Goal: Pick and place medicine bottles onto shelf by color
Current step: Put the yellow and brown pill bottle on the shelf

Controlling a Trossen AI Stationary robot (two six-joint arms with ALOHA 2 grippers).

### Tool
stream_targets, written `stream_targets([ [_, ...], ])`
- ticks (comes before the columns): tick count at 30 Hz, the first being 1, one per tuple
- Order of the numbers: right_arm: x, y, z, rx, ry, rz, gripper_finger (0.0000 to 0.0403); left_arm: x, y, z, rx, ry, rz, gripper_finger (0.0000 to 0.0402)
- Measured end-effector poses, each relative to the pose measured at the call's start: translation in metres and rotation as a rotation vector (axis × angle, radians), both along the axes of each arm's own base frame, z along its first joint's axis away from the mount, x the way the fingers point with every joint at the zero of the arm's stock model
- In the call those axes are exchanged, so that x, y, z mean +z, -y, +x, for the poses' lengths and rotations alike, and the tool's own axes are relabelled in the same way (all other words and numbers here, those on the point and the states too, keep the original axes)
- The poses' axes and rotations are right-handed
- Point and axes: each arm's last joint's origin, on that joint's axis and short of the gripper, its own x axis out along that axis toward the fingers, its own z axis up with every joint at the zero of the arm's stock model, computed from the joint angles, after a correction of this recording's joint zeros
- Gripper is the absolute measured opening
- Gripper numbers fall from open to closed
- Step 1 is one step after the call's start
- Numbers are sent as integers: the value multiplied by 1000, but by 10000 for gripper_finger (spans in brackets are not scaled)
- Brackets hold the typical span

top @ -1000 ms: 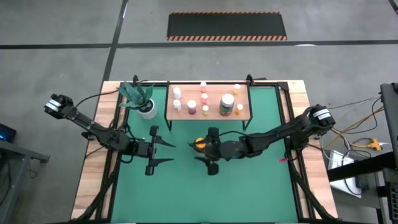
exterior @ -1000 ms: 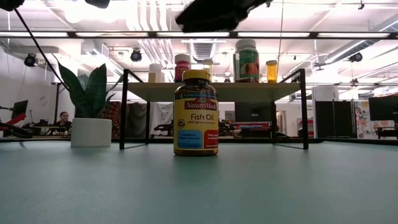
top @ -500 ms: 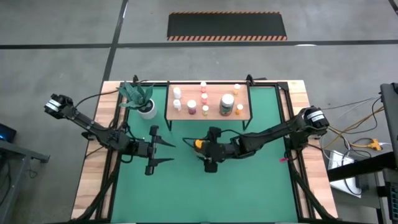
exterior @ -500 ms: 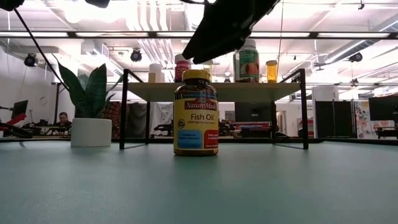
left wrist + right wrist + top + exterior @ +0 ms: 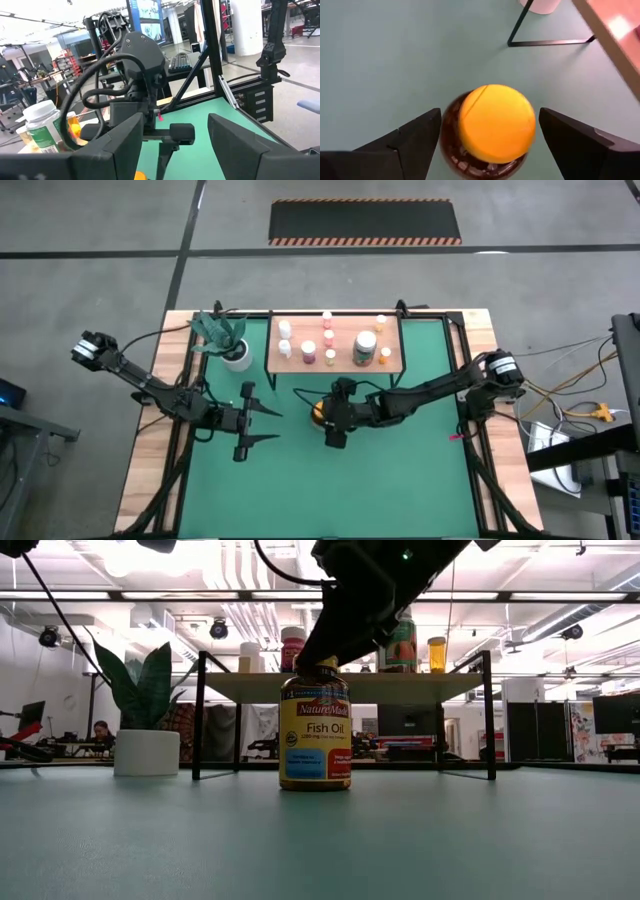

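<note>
Right wrist view: I see the fish oil bottle (image 5: 492,130) from above, its yellow lid centred between my two spread fingers (image 5: 407,145).
Right jaws: wide open on either side of the lid, gripping nothing yet; right gripper (image 5: 336,420) hangs over the bottle.
Bottle position: upright on the green mat (image 5: 400,480), just in front of the shelf (image 5: 340,365).
Left jaws: open and empty; left gripper (image 5: 262,425) waits well apart to the left.
Technique: I'd lower until the pads pass the lid, then close on the body.
Risk: I judge a lid-only pinch could tip it.
</note>
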Motion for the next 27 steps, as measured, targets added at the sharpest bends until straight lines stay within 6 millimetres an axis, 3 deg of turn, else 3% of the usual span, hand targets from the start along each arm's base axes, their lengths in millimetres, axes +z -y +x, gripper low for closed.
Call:
stream_targets([
  [4,-1,-1,0,1,0,6,313,0,0,0,0,0,0,206],
  [13,1,-1,1,4,17,12,202,0,0,0,0,0,0,206],
  [27,21,-15,-12,95,36,43,219,2,0,-1,1,11,0,206],
])
